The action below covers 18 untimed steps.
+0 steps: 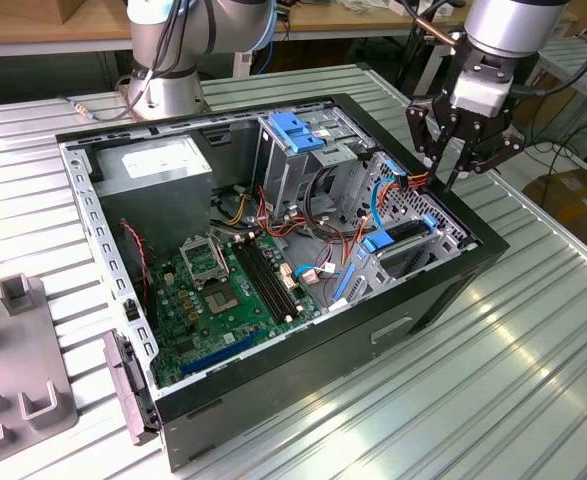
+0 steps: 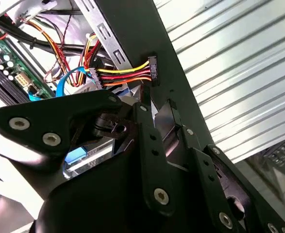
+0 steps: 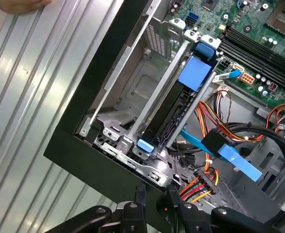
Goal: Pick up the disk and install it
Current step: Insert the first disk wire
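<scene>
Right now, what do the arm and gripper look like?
The arm is a silver-grey tube with dark cables alongside, ending in a white wrist block. The gripper is black: angular linkage bars joined with silver screw heads.

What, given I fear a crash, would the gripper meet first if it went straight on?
Probably the case's black side wall, beside the red-and-yellow cables; the gripper hangs just over its rim, though depth is unclear.

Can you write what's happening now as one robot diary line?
gripper: open, empty, above case edge | disk: in cage slot
</scene>
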Available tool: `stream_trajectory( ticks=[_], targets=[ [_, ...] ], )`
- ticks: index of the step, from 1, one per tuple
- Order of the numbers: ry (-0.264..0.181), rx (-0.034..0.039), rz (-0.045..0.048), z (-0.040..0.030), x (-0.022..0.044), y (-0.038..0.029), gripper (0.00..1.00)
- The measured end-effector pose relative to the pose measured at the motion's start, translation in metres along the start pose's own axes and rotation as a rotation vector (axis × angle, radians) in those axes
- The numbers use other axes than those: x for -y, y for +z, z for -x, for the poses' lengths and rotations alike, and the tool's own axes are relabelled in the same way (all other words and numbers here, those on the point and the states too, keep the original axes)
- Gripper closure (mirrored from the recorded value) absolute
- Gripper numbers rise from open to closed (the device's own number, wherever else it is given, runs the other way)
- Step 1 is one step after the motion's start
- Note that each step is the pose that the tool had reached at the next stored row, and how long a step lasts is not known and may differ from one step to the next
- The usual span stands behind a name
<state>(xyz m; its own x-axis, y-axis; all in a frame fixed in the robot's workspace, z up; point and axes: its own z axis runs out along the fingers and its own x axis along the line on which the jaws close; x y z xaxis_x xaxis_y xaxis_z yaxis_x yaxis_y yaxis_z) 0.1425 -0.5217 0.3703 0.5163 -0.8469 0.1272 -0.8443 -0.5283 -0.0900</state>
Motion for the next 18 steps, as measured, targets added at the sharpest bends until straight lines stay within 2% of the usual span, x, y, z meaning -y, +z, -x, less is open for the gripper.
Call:
stream_trajectory(
  ticks=[2, 3, 4, 5, 8, 9, 13, 14, 18],
  targets=[
    [-0.024, -0.0016, -0.0093, 0.0000, 0.0000, 0.0000, 0.69],
    [-0.029, -0.0062, -0.0145, 0.0001, 0.0000, 0.0000, 0.69],
    [-0.031, -0.0205, -0.0172, 0.0005, 0.0003, -0.0001, 0.69],
    [-0.034, -0.0308, -0.0195, 0.0009, 0.0007, -0.0001, 0.69],
    [-0.038, -0.0564, -0.0295, 0.0037, 0.0025, -0.0003, 0.69],
    [-0.055, -0.0560, -0.0331, 0.0037, 0.0027, -0.0003, 0.69],
    [-0.155, -0.0462, -0.0487, 0.0039, 0.0026, -0.0003, 0.69],
    [-0.194, -0.0423, -0.0547, 0.0041, 0.0028, -0.0004, 0.69],
    [-0.272, -0.0338, -0.0674, 0.0047, 0.0031, -0.0003, 0.69]
  ],
)
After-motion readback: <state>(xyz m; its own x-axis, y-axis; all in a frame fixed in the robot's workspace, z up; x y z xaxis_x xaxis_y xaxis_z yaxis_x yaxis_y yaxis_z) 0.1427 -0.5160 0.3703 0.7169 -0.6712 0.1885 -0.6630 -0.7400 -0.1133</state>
